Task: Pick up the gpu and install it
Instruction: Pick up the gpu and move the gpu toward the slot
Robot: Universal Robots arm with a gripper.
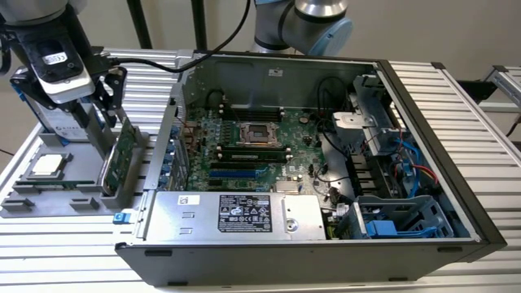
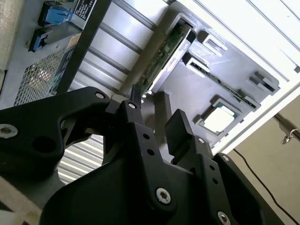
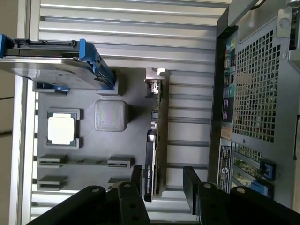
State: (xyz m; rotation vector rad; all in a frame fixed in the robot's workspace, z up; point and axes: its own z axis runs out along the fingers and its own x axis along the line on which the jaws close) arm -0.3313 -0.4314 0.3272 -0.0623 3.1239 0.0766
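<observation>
The gpu [image 1: 124, 151] is a thin green card standing on its long edge in a slot of the grey holder tray [image 1: 49, 204], at the exterior view's left. My gripper [image 1: 108, 104] hangs open just above it. In the first wrist view the gpu [image 3: 157, 131] runs between the two black fingers [image 3: 137, 180], its silver bracket at the far end. The second wrist view shows the gripper [image 2: 157, 112] open, with the gpu [image 2: 164, 56] past the fingertips. I see no contact with the card.
On the tray lie a square silver CPU [image 1: 47, 166] and a hard drive [image 3: 51, 65] in a blue frame. A grey post [image 3: 110, 115] stands beside the card. The open computer case [image 1: 423, 152] with its motherboard [image 1: 252, 152] sits to the exterior view's right.
</observation>
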